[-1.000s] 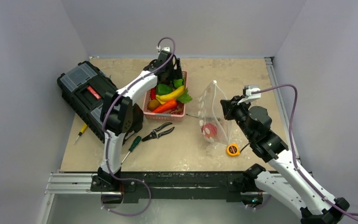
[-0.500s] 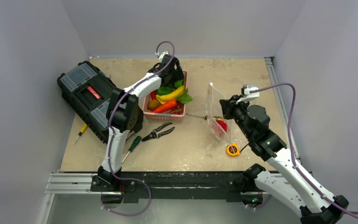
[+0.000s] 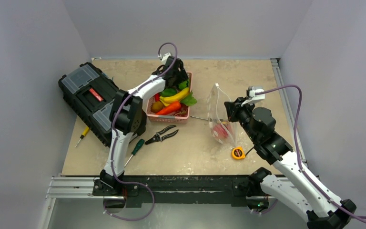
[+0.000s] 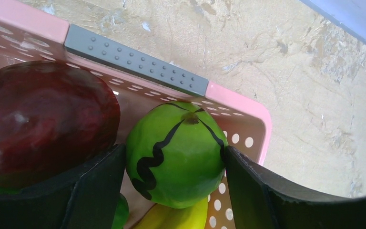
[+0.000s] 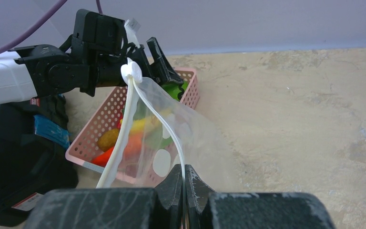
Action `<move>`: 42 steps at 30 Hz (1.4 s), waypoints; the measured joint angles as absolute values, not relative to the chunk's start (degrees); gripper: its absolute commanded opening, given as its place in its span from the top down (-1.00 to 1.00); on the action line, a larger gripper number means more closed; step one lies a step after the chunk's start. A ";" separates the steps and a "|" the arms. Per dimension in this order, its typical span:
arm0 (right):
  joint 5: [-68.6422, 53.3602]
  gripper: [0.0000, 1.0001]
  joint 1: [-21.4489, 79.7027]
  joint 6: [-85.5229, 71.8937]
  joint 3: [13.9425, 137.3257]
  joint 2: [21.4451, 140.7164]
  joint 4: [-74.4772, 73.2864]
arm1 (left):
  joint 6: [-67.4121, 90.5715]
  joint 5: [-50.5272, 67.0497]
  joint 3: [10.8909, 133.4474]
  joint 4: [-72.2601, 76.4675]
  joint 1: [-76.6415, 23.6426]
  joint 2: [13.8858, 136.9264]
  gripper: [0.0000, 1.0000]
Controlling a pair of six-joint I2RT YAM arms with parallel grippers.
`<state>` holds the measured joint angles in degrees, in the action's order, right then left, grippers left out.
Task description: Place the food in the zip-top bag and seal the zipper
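Note:
The clear polka-dot zip-top bag [image 3: 218,110] hangs upright right of the pink basket [image 3: 187,114], with a red food piece [image 3: 220,130] in its bottom. My right gripper [image 3: 229,106] is shut on the bag's whitish zipper strip [image 5: 178,143]; the mouth gapes open in the right wrist view [image 5: 184,179]. My left gripper [image 3: 175,71] is inside the basket's far end [image 4: 171,78], its jaws closed against both sides of a green striped fruit [image 4: 176,152] that rests on a banana [image 4: 181,220]. A dark red fruit [image 4: 43,124] lies beside it.
The basket also holds a banana [image 3: 174,97], a carrot [image 3: 167,109] and greens. A black toolbox [image 3: 88,98] stands at the left. Pliers [image 3: 162,135], a green-handled screwdriver [image 3: 136,149], a yellow screwdriver [image 3: 82,135] and a yellow tape measure [image 3: 238,153] lie on the table.
My left gripper has moved lower into the basket's far end. The bag has swung and narrowed in my right gripper, and the red food inside has shifted.

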<state>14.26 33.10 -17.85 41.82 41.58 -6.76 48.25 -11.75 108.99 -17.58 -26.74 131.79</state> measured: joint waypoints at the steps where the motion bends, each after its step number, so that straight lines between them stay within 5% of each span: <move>1: 14.24 1.00 33.10 -17.85 41.82 41.58 -6.76 | 47.90 -11.70 108.64 -17.28 -26.74 131.66 -0.08; 19: 14.04 1.00 33.10 -17.87 41.74 41.45 -6.74 | 42.11 -7.73 95.81 -19.77 -26.63 107.22 0.09; 34: 13.26 1.00 33.10 -17.87 41.74 42.09 -6.76 | 44.36 26.94 69.34 -13.21 -27.94 75.16 0.10; 42: 12.05 1.00 33.10 -17.45 41.74 43.29 -6.79 | 47.62 35.35 68.36 -0.01 -41.01 71.29 0.23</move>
